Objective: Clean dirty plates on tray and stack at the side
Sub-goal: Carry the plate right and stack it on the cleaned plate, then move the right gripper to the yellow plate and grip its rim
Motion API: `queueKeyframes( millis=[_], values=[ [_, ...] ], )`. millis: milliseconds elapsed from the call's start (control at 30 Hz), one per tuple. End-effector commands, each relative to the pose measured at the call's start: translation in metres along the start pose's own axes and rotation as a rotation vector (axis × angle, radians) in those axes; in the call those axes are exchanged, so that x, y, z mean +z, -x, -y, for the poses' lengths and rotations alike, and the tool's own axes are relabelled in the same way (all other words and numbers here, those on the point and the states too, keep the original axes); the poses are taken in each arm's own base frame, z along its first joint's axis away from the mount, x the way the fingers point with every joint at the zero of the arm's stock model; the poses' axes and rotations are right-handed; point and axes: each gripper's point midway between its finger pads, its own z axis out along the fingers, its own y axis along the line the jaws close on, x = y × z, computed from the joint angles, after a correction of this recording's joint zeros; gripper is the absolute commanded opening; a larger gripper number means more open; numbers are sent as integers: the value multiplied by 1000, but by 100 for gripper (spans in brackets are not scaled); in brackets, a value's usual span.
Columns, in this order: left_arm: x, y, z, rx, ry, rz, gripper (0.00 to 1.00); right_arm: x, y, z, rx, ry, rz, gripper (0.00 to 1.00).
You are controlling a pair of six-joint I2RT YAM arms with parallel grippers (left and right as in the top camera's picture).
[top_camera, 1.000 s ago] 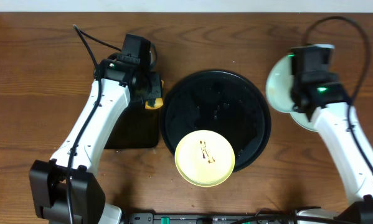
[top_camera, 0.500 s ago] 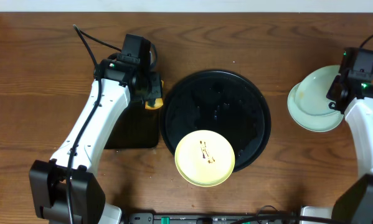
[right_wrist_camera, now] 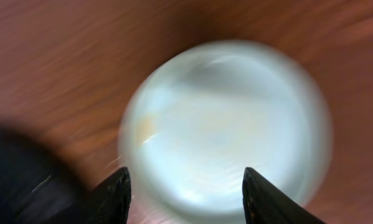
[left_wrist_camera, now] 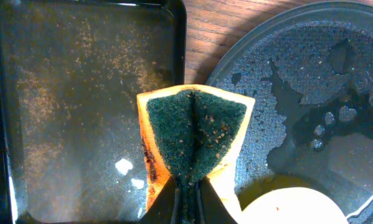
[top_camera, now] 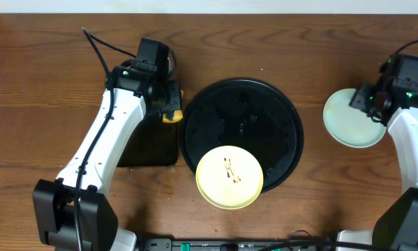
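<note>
Yellow plate (top_camera: 229, 178), streaked with thin brown sauce at its centre, lay at the near rim of the round black tray (top_camera: 215, 111), its front edge overhanging the rim toward the robot. In the left wrist view the tray's floor was wet, with beads and a thin film of water. A mint plate (top_camera: 345, 120) lay flat on the bare wooden surface (top_camera: 41, 84) to the right of the tray, well apart from it. Whether it was one plate or a stack could not be told from above. The right gripper (top_camera: 371, 103) hung at that plate's right edge. Its wrist view was blurred, yet it showed both fingers (right_wrist_camera: 119, 193) spread wide with nothing between them and the pale plate below. The left gripper (top_camera: 168, 104) hovered over the gap between the round tray and a rectangular black tray (left_wrist_camera: 68, 93) speckled with crumbs. It was clamped on a sponge (left_wrist_camera: 195, 134), yellow with a dark green scouring face, which was pinched into a fold and flecked with bits of food.
</note>
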Motion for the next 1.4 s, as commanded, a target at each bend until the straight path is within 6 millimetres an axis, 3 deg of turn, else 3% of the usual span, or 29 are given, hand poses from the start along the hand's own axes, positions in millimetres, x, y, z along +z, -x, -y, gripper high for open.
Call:
queueKeyframes(
  millis=[0,433,667,800,900,1100,1267,1367],
  values=[
    [-1,1,0,10,-5,0,8,-9,-32,-59,-30,274,-131,57],
    [-1,1,0,10,-5,0,8,-30,-162,-109,-281,260,-532,56],
    [-1,0,0,10,-4,-3,8,-24,-237,-122,-413,262,-652,53],
    [-1,0,0,10,-5,-3,8,-19,-263,-123,-420,251,-680,45],
    [-1,0,0,10,-4,-4,8,-14,-275,-122,-410,243,-689,37],
    [-1,0,0,10,-4,-4,8,-11,-292,-129,-420,285,-700,35],
    [-1,0,0,10,-4,-4,8,-7,-287,-137,-410,306,-663,23],
    [-1,0,0,9,-4,-4,8,2,-272,-145,-375,305,-588,15]
  ],
)
